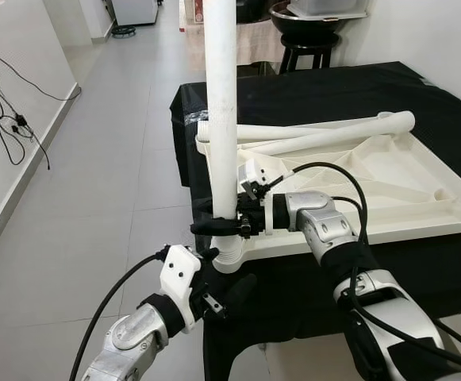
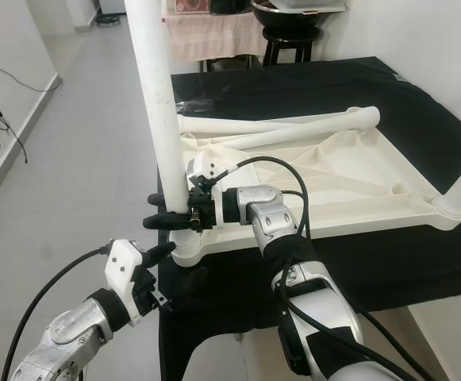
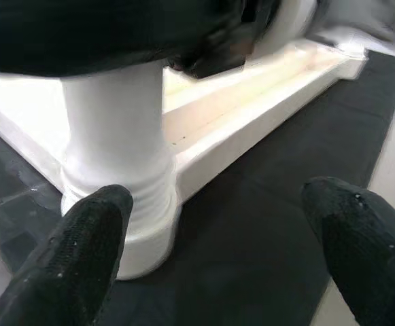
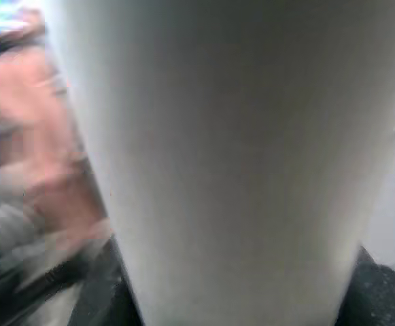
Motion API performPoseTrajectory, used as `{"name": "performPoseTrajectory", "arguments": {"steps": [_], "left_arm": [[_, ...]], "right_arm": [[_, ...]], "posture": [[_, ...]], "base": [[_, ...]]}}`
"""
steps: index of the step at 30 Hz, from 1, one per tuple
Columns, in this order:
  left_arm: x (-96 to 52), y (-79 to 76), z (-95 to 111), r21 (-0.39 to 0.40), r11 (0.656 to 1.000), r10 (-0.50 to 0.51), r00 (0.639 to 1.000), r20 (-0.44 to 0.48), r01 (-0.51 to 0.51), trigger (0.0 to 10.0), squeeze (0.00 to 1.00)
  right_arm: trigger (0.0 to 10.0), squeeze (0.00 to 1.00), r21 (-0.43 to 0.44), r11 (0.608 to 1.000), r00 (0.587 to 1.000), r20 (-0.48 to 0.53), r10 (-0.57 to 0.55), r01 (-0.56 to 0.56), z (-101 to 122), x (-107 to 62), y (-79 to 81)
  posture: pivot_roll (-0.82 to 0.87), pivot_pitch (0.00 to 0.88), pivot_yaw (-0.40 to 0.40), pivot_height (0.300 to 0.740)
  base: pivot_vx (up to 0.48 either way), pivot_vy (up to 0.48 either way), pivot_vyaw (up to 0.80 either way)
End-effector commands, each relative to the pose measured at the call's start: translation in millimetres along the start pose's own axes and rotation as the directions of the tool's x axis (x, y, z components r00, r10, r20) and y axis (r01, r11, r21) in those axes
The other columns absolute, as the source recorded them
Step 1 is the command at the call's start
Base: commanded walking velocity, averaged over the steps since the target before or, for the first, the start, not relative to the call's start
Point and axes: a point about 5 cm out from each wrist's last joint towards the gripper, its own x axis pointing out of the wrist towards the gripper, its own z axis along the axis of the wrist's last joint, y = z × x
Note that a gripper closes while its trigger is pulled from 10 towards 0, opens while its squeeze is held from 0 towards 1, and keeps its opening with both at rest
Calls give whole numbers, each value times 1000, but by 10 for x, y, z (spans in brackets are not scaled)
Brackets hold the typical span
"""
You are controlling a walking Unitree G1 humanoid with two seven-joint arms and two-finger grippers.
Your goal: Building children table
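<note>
While the leg stands in its corner socket, read the scene like this:

Leg: the white leg stands upright at the near left corner of the tabletop, its foot seated in the round socket. It looks set there so it can be pressed or twisted home, though you cannot tell how deep it sits.

Tabletop: it lies upside down on the black-draped worktop, ribs facing up, so the sockets are open to take legs. The near left corner hangs at the worktop's edge.

Right gripper: your right gripper has its jaws closed around the leg just above the socket. Low down is likely the steadiest place to hold it plumb.

Left gripper: your left gripper waits in front of and beside the socket, jaws spread wide with nothing between them. One fingertip is near the socket's collar. It seems placed to brace the corner from the near side.

Spare legs: two more legs lie across the far side of the tabletop, within reach for the other corners.

Risk: judge the lean before pushing; a tilted leg may bind in the socket.
</note>
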Motion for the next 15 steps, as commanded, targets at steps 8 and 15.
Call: {"name": "performPoseTrajectory", "arguments": {"steps": [8,15], "left_arm": [[3,-37,11,-32,999,-28,1000,-3,28,10000,0],[-204,16,-47,35,999,38,997,-66,-35,10000,0]], "right_arm": [[0,0,66,795,789,-200,-581,603,-533,-239,335],[0,0,-32,638,626,-164,-762,769,-453,-643,-89]], "posture": [[-5,105,35,740],[5,83,38,740]], "base": [[0,0,0],[0,0,0]]}}
